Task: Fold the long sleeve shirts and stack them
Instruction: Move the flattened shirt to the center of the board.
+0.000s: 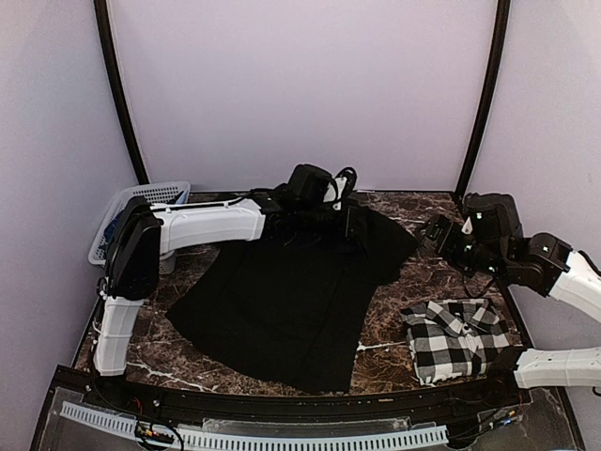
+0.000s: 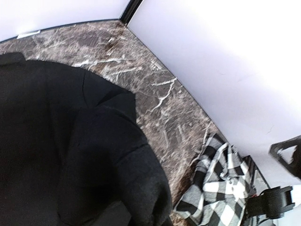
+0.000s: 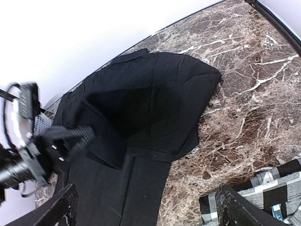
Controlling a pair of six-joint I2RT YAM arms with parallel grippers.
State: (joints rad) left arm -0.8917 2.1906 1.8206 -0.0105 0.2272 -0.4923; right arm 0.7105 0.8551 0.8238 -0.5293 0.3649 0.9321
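Note:
The black shirt (image 1: 282,301) lies spread across the middle of the marble table (image 1: 404,362), its far right part folded over and raised. My left gripper (image 1: 349,221) is at that raised fold, shut on the black cloth. In the left wrist view the black shirt (image 2: 56,132) covers the jaws entirely. The checked shirt (image 1: 458,336) lies folded at the near right and also shows as checked shirt (image 2: 221,188). My right gripper (image 1: 437,235) hangs open to the right of the black shirt (image 3: 155,94). The right gripper (image 3: 148,212) holds nothing, with the shirt's right edge below it.
A white lattice basket (image 1: 141,202) stands at the far left edge of the table. Two black frame posts (image 1: 479,103) rise at the back corners. Pale walls close in on three sides. Bare marble (image 3: 244,99) shows between the two shirts.

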